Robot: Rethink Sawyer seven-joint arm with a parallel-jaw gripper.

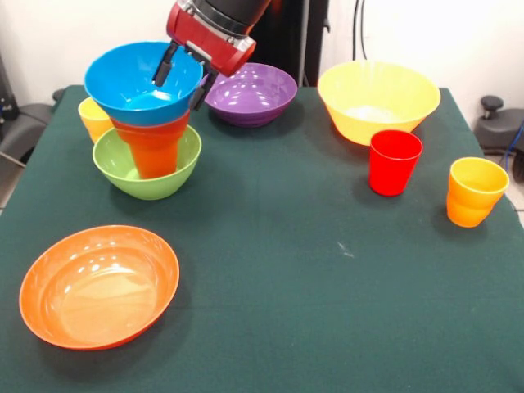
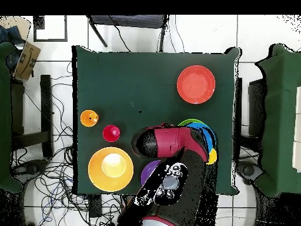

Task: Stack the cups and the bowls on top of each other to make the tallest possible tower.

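The tower stands at the back left: a green bowl (image 1: pixel 155 185) as base, an orange cup (image 1: pixel 154 147) in it, and a blue bowl (image 1: pixel 135 86) on top. My gripper (image 1: pixel 182 79) is open and straddles the blue bowl's right rim, one finger inside and one outside. A yellow cup (image 1: pixel 92 117) stands behind the tower. From above, the arm (image 2: pixel 176 141) covers most of the tower; only edges of the green bowl (image 2: pixel 191 122) and the blue bowl (image 2: pixel 210 138) show.
A wide shallow orange bowl (image 1: pixel 98 285) (image 2: pixel 196 84) sits front left. A purple bowl (image 1: pixel 250 92) and a big yellow bowl (image 1: pixel 378 100) (image 2: pixel 110 169) stand at the back. A red cup (image 1: pixel 395 161) (image 2: pixel 111 133) and a yellow-orange cup (image 1: pixel 475 191) (image 2: pixel 89 118) stand at the right.
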